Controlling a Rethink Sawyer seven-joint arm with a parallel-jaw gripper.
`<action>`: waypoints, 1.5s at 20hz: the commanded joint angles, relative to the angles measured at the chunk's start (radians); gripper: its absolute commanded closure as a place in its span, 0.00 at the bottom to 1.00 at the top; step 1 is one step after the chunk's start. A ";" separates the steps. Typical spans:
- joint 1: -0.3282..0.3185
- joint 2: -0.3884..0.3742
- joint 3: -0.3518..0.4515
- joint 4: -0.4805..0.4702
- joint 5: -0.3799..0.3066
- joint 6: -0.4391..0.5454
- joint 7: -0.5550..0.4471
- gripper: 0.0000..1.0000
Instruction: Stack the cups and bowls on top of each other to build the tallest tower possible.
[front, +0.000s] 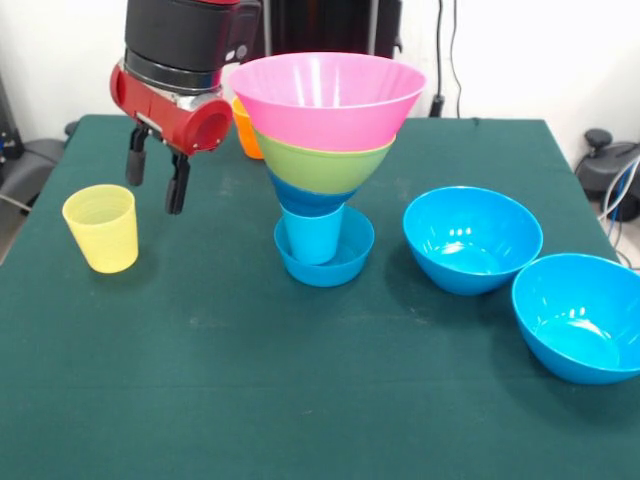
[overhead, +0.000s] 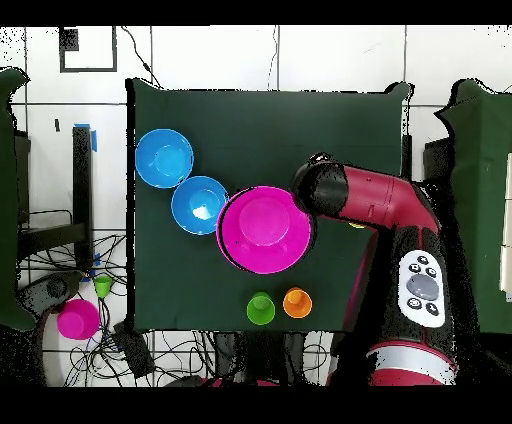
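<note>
The tower stands mid-table: a small blue bowl (front: 345, 262) holds a light blue cup (front: 313, 235), with a blue bowl, a lime green bowl (front: 322, 165) and a big pink bowl (front: 328, 95) (overhead: 265, 228) above it. A yellow cup (front: 101, 228) stands upright at the left. My gripper (front: 157, 172) hangs open and holds nothing, just right of the yellow cup and a little in front of it, above the cloth. An orange cup (front: 245, 130) (overhead: 297, 302) peeks from behind the tower. In the overhead view a green cup (overhead: 261, 308) stands beside the orange one.
Two large blue bowls (front: 472, 238) (front: 580, 315) sit open side up at the right of the green tabletop (front: 300, 400); in the overhead view they are these blue bowls (overhead: 198, 204) (overhead: 164, 158). A pink bowl (overhead: 77, 318) lies off the table among cables.
</note>
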 joint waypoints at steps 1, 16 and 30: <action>0.012 0.048 0.100 0.060 -0.094 -0.089 -0.061 0.00; -0.031 0.089 0.120 0.049 -0.127 -0.112 -0.075 0.00; -0.006 0.130 0.080 0.028 -0.124 -0.078 -0.049 0.00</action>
